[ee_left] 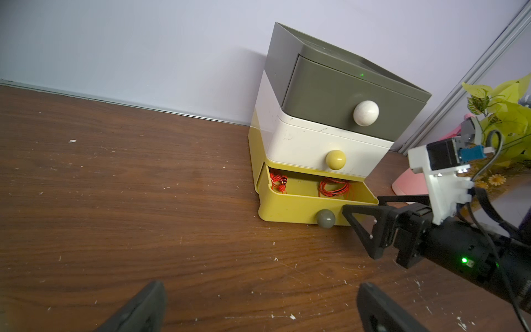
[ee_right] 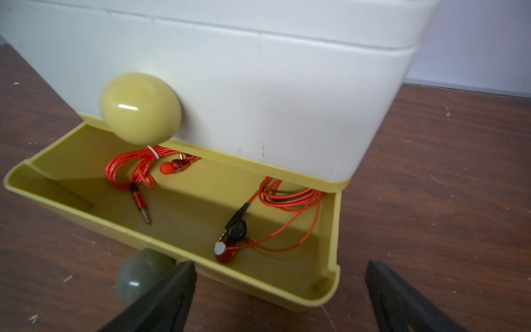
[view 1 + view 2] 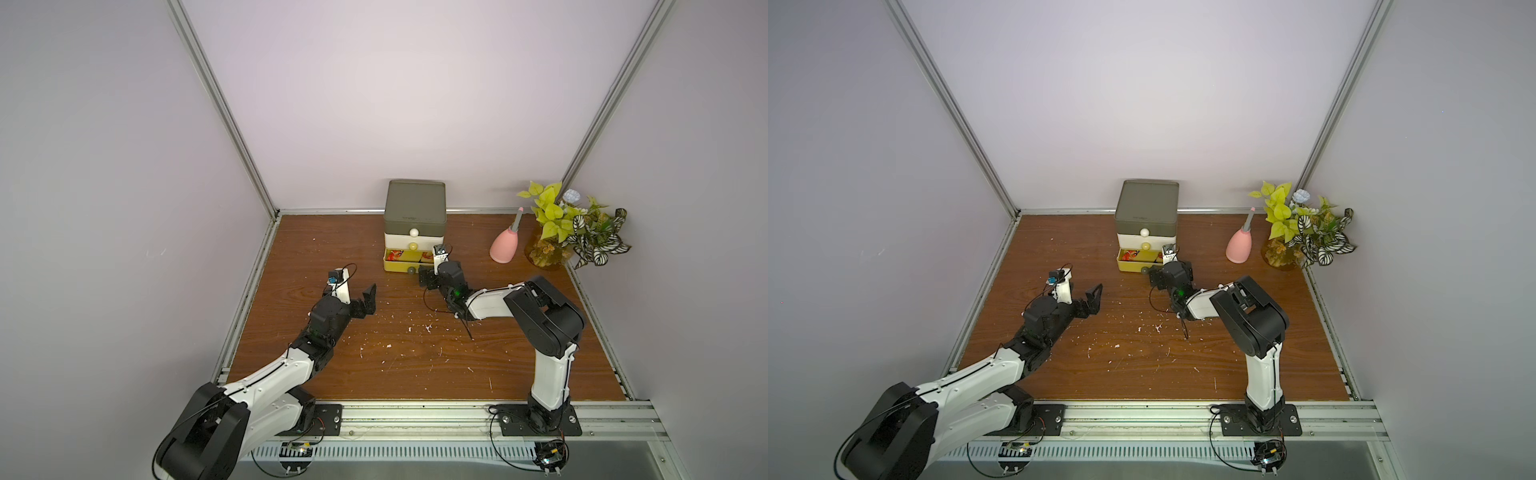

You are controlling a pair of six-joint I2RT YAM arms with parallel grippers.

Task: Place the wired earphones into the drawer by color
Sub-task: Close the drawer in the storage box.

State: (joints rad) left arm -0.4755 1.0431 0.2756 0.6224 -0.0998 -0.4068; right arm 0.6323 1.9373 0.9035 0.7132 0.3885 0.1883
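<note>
open yellow drawer (image 2: pixel 161 247), two red earphones (image 2: pixel 290 198) inside

I see the drawer box (image 3: pixel 414 208) standing upright, its olive-grey and cream drawers shut and its yellow bottom drawer (image 2: pixel 186 207) pulled partway out, with one red earphone bundle (image 2: pixel 135 169) below the box's yellow knob (image 2: pixel 140 107) and a second red bundle (image 2: pixel 290 198) toward the drawer's other end, both seemingly tucked partly under the cream drawer.

Red earphones (image 2: pixel 290 198): both coils partly tucked under cream drawer (image 2: pixel 258 100).
Grey knob (image 2: pixel 138 278): blurred, partly behind a finger of right tool (image 2: pixel 280 264).
Left tool (image 1: pixel 260 284), right tool: fingers cut off by picture edge.
Olive-grey drawer (image 1: pixel 330 95), cream drawer: shut, contents unseen.
</note>
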